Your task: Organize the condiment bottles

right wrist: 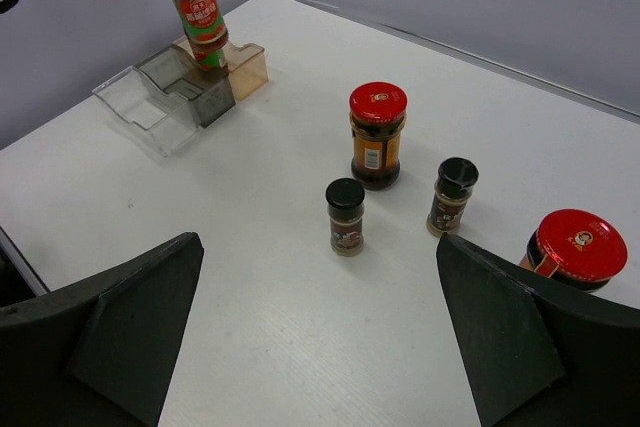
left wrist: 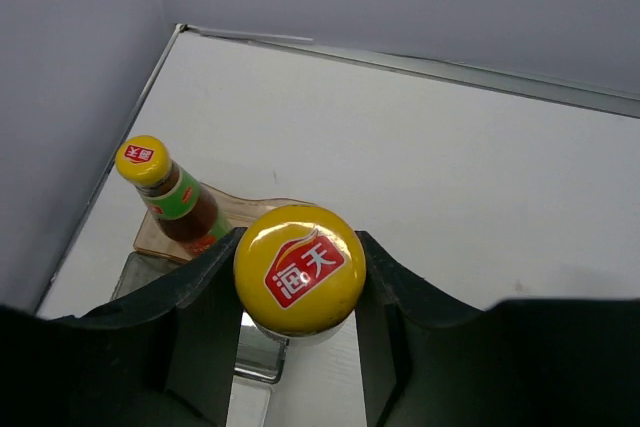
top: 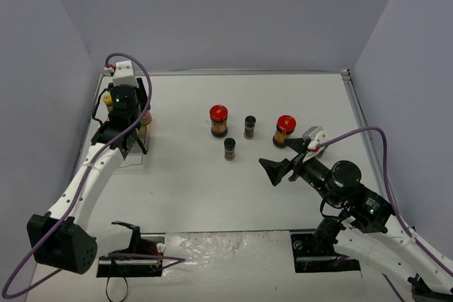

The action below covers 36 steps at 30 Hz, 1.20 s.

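Observation:
My left gripper point(left wrist: 299, 277) is shut on the yellow cap of a tall dark-red sauce bottle point(left wrist: 299, 269), which it holds upright at the clear brownish rack point(left wrist: 240, 209); from above, this bottle point(top: 146, 122) shows just right of the wrist. A second yellow-capped bottle point(left wrist: 165, 192) stands on the rack's back step, up and left of the held one. Two red-lidded jars point(top: 219, 120) point(top: 285, 129) and two black-capped spice jars point(top: 250, 126) point(top: 230, 148) stand mid-table. My right gripper point(right wrist: 320, 337) hovers open and empty near them.
The rack point(top: 113, 155) sits against the left wall, partly hidden by my left arm. Purple walls close the table at left, back and right. The right wrist view shows the held bottle, with the lower part of the second bottle just below and behind it.

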### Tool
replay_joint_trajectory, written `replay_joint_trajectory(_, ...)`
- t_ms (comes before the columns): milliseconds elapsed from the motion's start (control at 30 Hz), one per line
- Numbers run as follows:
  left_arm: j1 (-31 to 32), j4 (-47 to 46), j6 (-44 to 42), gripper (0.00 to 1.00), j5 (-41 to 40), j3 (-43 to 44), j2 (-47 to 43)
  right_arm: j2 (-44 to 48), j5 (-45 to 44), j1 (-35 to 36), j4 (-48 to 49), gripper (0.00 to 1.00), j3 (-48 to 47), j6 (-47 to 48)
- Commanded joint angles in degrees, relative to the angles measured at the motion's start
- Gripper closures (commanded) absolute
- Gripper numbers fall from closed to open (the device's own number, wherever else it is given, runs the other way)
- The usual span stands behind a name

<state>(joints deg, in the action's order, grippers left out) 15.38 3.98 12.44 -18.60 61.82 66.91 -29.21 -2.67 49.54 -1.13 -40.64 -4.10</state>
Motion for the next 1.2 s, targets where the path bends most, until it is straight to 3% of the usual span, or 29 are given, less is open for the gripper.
replay_joint_trajectory(0,-5.28,-9.23,-0.70,1.00,4.47,6.65,4.41,-1.13,-0.90,-0.06,3.67,0.00,-1.96,0.07)
replay_joint_trajectory(467,-14.23,-15.86,-1.64,1.00,8.58,12.18,16.76,0.12,-1.28,-0.06,3.06,0.00,-0.67,-1.53)
replay_joint_trajectory(967,-14.59,-20.17,-1.18,1.00,11.35,9.74,21.20,-2.16,-1.91,-0.05,3.15,0.00,-0.29,-1.36)
replay_joint_trajectory(1067,-14.59,-21.06,-0.93,0.98,10.70,8.40,21.93,-2.08,-2.15,-0.04,3.31,0.00,0.25,-1.67)
replay_joint_trajectory(1167,-14.59,-22.15,-0.93,0.89,10.60,6.83,22.51,-1.91,-2.00,-0.06,3.65,0.00,1.04,-2.12)
